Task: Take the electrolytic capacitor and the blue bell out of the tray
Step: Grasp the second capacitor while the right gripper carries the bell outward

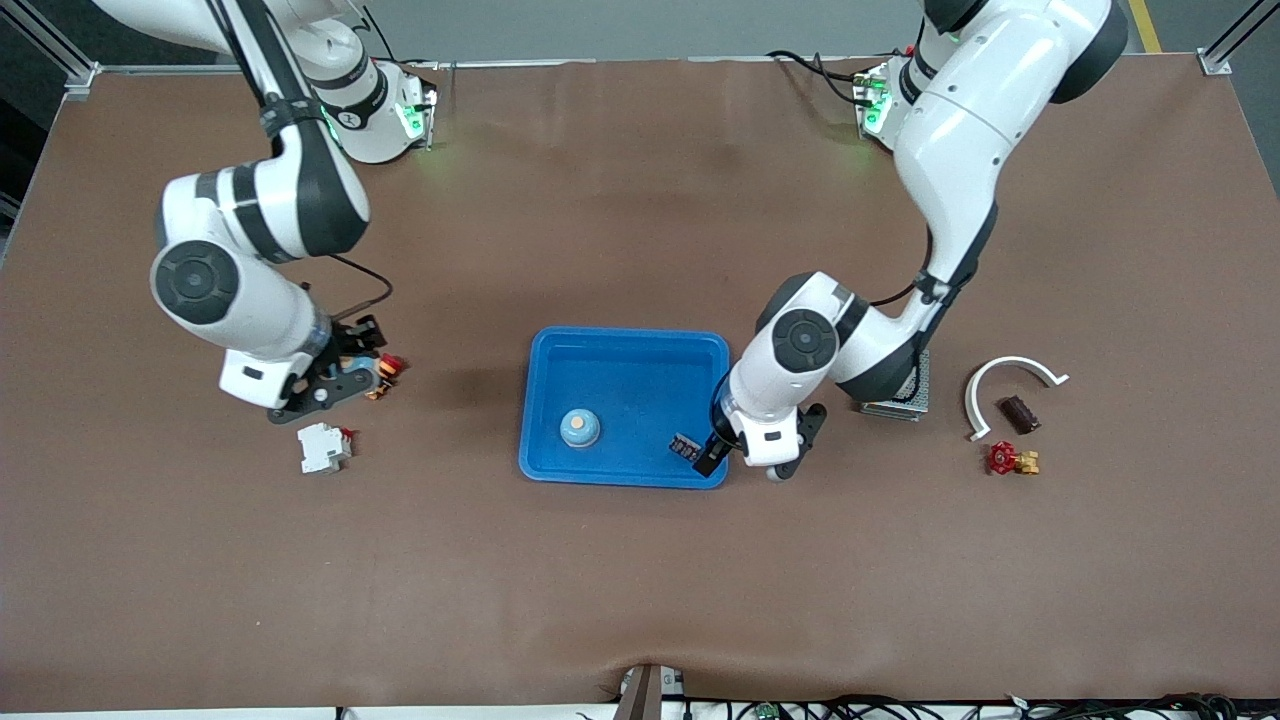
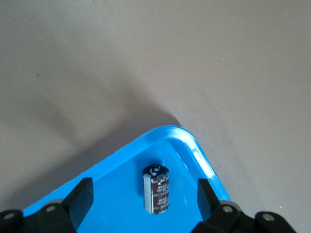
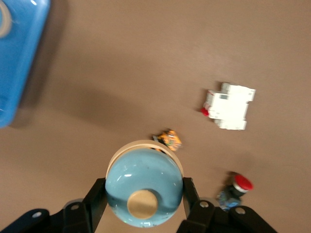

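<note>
A blue tray [image 1: 628, 352] sits mid-table. A light-blue bell [image 1: 579, 428] stands in it. A dark capacitor [image 1: 685, 446] lies in the tray's corner toward the left arm's end, also seen in the left wrist view [image 2: 156, 189]. My left gripper [image 1: 712, 455] hangs over that corner, open, its fingers [image 2: 80, 198] apart on either side of the capacitor and not touching it. My right gripper [image 1: 350, 376] is shut on a second light-blue bell [image 3: 144, 187] with a tan knob, over the table toward the right arm's end.
Near the right gripper lie a white circuit breaker [image 1: 323, 447], a red push button [image 1: 390, 366] and a small orange part [image 1: 376, 390]. Toward the left arm's end lie a white curved piece [image 1: 1010, 385], a brown block [image 1: 1019, 413], a red valve [image 1: 1008, 459] and a grey box [image 1: 905, 395].
</note>
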Tool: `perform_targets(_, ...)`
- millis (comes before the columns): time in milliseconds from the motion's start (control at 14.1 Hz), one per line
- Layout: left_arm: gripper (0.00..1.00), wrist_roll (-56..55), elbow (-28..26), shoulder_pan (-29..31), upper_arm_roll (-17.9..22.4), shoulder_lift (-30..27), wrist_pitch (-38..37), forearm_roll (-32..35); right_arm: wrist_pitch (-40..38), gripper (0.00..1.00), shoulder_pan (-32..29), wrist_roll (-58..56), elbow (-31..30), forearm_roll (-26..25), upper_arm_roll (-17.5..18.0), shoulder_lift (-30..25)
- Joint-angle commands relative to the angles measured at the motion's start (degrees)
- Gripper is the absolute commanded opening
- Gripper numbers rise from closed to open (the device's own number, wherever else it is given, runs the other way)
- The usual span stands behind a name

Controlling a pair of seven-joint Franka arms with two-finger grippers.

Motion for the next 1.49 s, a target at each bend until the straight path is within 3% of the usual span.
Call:
perform_targets(0, 0.90, -3.41, 3.94, -4.96, 3.90, 3.51, 2.78, 0.80, 5.49, 0.33, -5.47, -7.62, -8.51, -0.79, 1.05, -4.96)
perform_targets(355, 0.76, -4.21, 4.02, -7.95, 6.02, 5.71, 5.95, 0.97, 7.52, 0.33, -10.49, -13.97, -14.40, -0.61, 1.14, -6.63)
perform_targets(639, 0.60, -4.21, 3.85, -9.01, 6.90, 6.51, 6.84, 0.97, 15.50, 0.34, -11.46, -14.50, -21.34, -0.26, 1.14, -6.64)
perform_targets(710, 0.47, -4.12, 3.76, -9.01, 6.90, 6.42, 6.84, 0.97, 17.18, 0.35, -11.55, -14.85, -22.83, -0.26, 1.14, -6.64)
perform_targets(852, 0.10, -3.86, 3.76, -9.01, 6.90, 6.25, 6.75, 1.06, 20.17, 0.35, -12.51, -15.99, -25.56, -0.26, 1.14, -6.55)
perform_targets(923, 0.00, -3.77, 3.76, -9.10, 6.90, 5.98, 6.66, 1.15, 21.75, 0.35, -12.52, -16.25, -26.79, -0.26, 1.14, -6.55)
perform_targets(1137, 0.00, -3.59, 3.67, -8.75, 6.99, 3.79, 4.57, 1.24, 26.85, 0.35, -12.43, -16.34, -30.49, -0.26, 1.14, -6.11)
perform_targets(1421, 0.00, -2.37, 3.50, -7.52, 6.99, -2.70, -6.66, 2.63, 33.00, 0.35, -12.17, -16.34, -33.30, -0.26, 1.14, -4.97)
